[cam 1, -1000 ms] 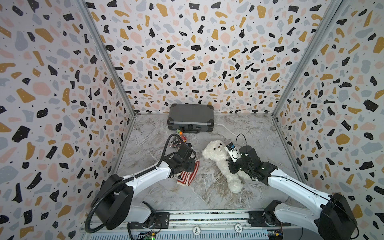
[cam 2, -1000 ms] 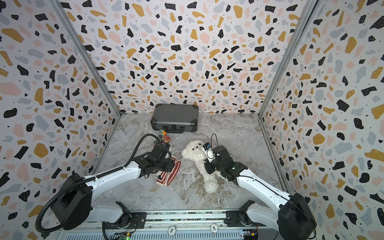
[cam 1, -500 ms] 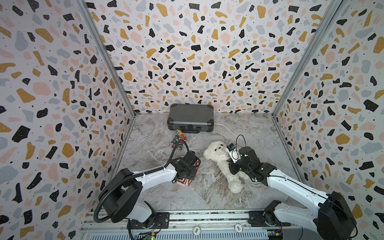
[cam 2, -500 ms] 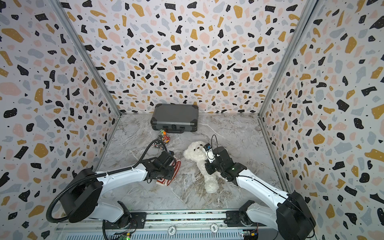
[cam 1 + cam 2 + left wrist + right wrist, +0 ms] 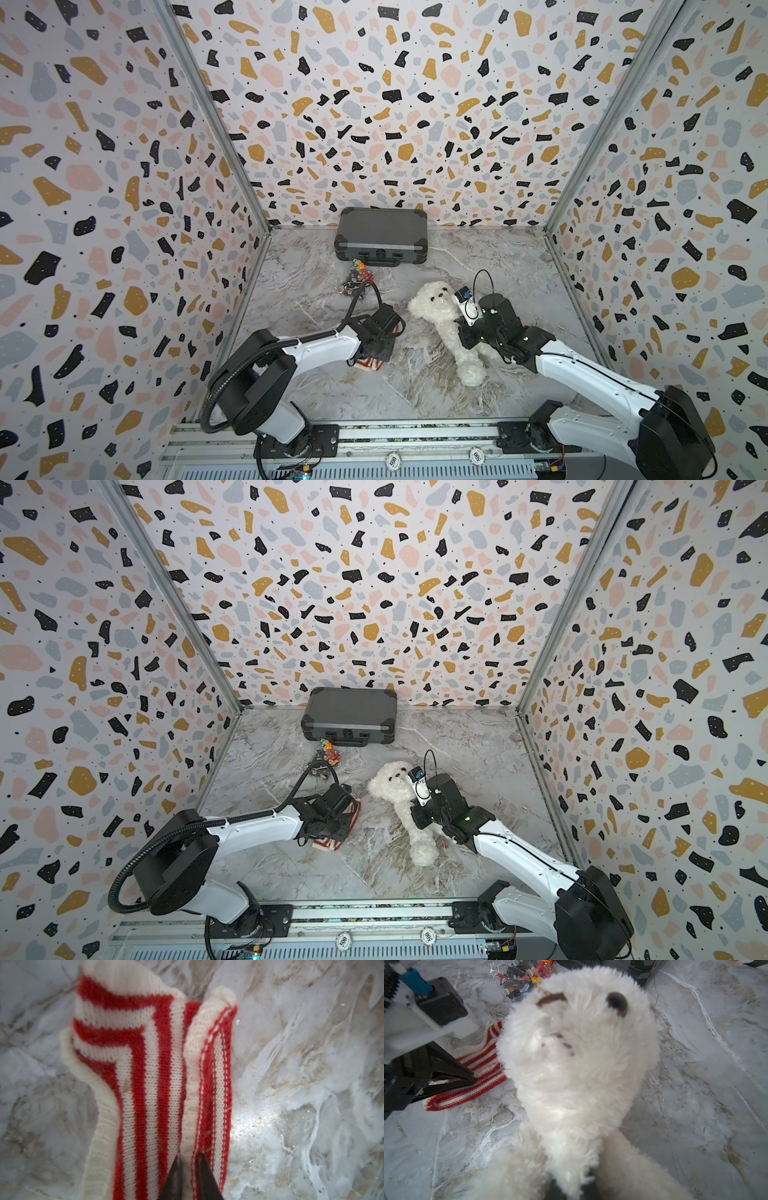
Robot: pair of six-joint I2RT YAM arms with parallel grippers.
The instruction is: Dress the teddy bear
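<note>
Dark case [image 5: 380, 237], lid shut, contents unseen, against back wall. Arms low: left gripper [image 5: 189, 1156] nipped onto striped sweater [image 5: 149, 1076] hem; right gripper [image 5: 571, 1188] clamped in teddy bear [image 5: 577, 1064] fur.

From where I stand the left gripper [image 5: 374, 352] covers all but the near corner of the striped sweater [image 5: 369, 364], the right gripper [image 5: 571, 1192] is sunk in the fur of the teddy bear [image 5: 577, 1068], whose face blurs in the right wrist view, and the little coloured heap [image 5: 356, 279] is too small to make out.

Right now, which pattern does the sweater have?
The sweater has red and white stripes with cream edges; the left wrist view shows it best.
</note>
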